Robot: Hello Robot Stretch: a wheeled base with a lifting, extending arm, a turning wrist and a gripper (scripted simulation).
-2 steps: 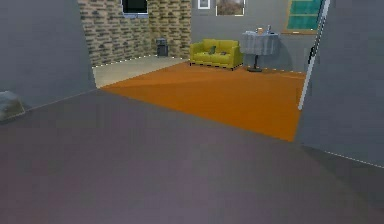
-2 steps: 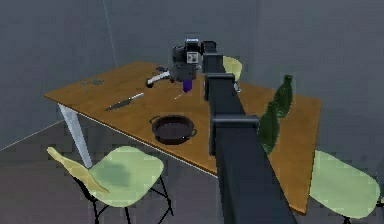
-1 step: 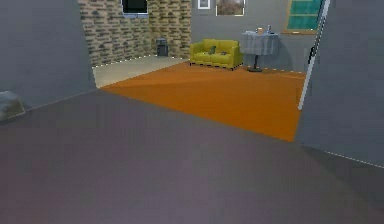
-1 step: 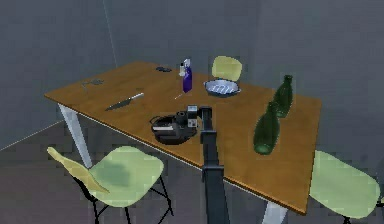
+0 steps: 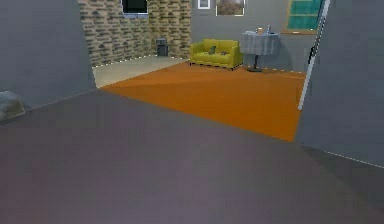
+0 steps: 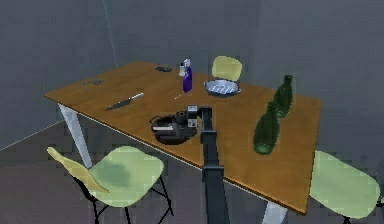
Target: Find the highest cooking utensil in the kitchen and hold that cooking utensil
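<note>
Although the arm (image 6: 210,170) lies stretched across the wooden table (image 6: 240,135), the hold that the task asks for cannot be confirmed. The end effector (image 6: 183,121) is the dark round shape over the tabletop. From these views, I cannot tell whether the end effector holds anything, or whether its fingers stand wide or narrow.

By my reading the search is finished but nothing shows which is the chosen cooking utensil. A slim utensil (image 6: 125,101), perhaps a knife, lies well apart from the end effector toward the table's far corner, at tabletop height, so which one counts as highest is not settled by these views.

What seems left is a secure grip and a lift clear of the table. A bowl (image 6: 222,88) and a blue bottle (image 6: 186,76) stand farther out, and a green bottle (image 6: 266,130) stands near the arm. Ahead lie an orange rug (image 5: 220,95) and a yellow sofa (image 5: 217,52), not a kitchen.
</note>
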